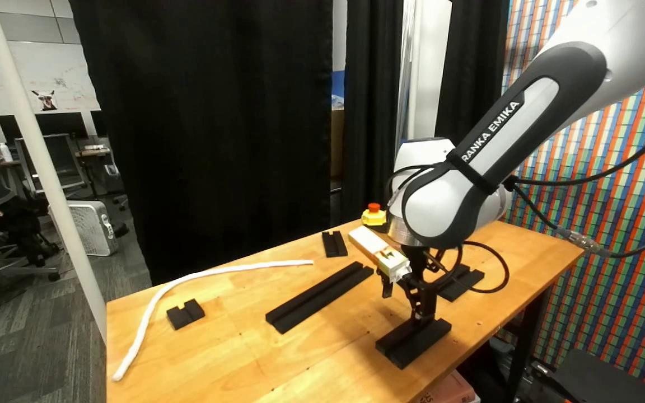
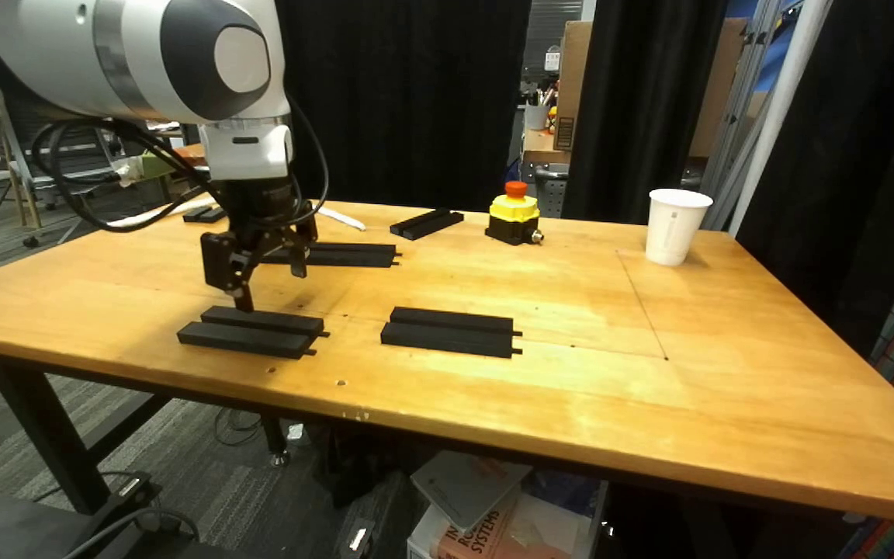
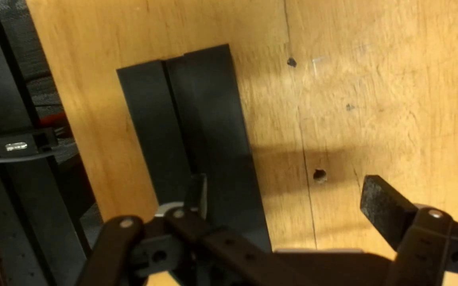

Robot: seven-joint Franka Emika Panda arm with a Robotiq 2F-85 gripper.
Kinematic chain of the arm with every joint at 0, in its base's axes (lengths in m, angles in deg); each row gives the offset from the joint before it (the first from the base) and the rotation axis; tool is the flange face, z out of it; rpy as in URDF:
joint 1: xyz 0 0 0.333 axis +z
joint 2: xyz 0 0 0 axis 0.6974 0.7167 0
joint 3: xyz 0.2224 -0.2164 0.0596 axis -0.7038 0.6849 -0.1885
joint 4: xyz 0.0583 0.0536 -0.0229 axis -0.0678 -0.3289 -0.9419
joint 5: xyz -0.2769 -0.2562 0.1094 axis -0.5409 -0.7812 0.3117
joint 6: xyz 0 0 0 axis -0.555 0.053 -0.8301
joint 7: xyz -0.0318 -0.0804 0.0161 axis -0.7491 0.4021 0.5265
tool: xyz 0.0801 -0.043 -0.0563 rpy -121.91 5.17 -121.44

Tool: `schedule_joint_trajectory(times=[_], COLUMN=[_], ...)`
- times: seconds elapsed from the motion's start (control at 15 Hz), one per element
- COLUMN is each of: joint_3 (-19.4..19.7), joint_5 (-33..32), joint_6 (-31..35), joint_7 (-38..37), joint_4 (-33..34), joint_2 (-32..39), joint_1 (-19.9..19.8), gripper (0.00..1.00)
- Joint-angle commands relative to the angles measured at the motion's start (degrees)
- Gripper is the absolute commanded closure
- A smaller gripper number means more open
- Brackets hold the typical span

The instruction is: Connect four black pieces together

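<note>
- In an exterior view, the hand [image 1: 405,304] hangs low over a short grooved black piece [image 1: 413,344] near the edge of the wooden table [image 1: 233,358]. Its jaws stand apart, one low at that piece, the other off to the side. Nearer the middle lies a long black strip [image 1: 319,296]; whether it is one bar or joined pieces, I cannot tell. A small black block [image 1: 186,317] sits within the curve of a white cable [image 1: 244,268], and an oblong black block [image 1: 329,245] lies near the strip's far end.
- In an exterior view, a second short black piece [image 2: 447,339] lies roughly in line with the first, apart from it; thin pegs [image 2: 518,352] stick out of the right-hand ends of both. The long black strip lies behind, partly covered by the hand. The oblong black block rests near a yellow button box [image 2: 515,208] with a red top; a white cup [image 2: 676,229] stands upright farther right.
- In the wrist view, the fingers [image 3: 386,210] are spread wide: one overlaps the first piece at its groove, the other is over bare wood. Whether the low fingertip touches the piece, I cannot tell.
</note>
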Motion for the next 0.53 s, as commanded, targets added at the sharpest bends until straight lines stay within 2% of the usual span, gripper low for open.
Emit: schedule_joint_trajectory(times=[0.0, 0.47], joint_3=[-1.36, -3.80], joint_5=[2.63, 6.45], joint_6=[-2.46, -1.86], joint_7=[4.21, 6.98], joint_4=[-0.96, -3.28], joint_2=[-3.03, -3.64], joint_1=[0.29, 1.52], gripper=[0.00, 0.00])
